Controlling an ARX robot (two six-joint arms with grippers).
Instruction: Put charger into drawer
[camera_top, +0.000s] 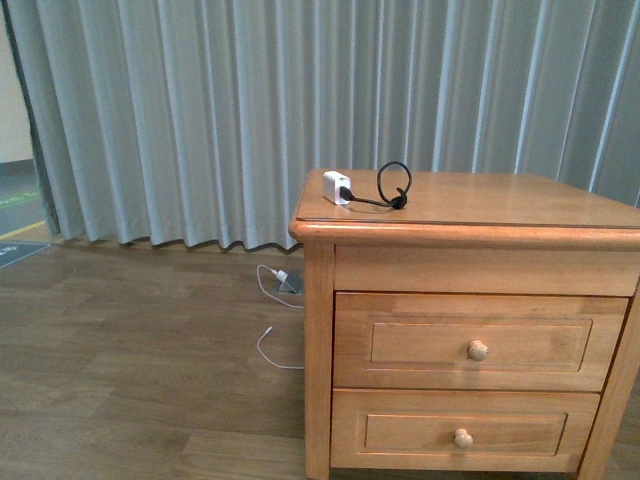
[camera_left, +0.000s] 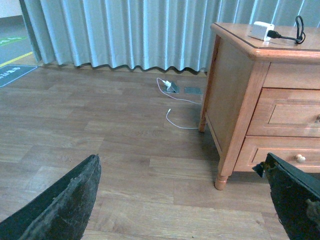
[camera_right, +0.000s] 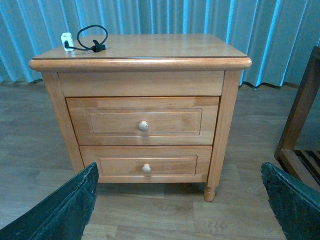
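The small white cube-shaped charger with a thin black looped cable (camera_top: 337, 186) sits on top of the honey-coloured wooden nightstand (camera_top: 480, 200). In the front view it lies near the top's front left corner, above both drawers. Its long axis runs roughly along the nightstand's front edge: the white cube is at the outer, left end, and the cable trails toward the middle of the top, ending in a loop with a black connector. The honey-coloured upper drawer with a recessed panel front (camera_top: 420, 340) is fully shut, its round pale wooden knob (camera_top: 478, 350) untouched. The charger has nowhere to go until that drawer is pulled out

Neither arm shows in the front view. The left jaws stand wide apart with nothing between their dark fingers (camera_left: 60, 205). That wrist looks along the nightstand's left side, with the charger (camera_left: 261, 30) well off. The right jaws are likewise spread wide and empty, dark fingers (camera_right: 55, 210). They face the drawer fronts squarely, with the upper drawer (camera_right: 115, 122) and its knob (camera_right: 143, 126) ahead and well apart from them. I judge the right arm better placed for the knob. The left arm stands off the side where the cube lies, so it looks the nearer one for the charger. A pinch across the cube, clear of the cable, looks the surest hold
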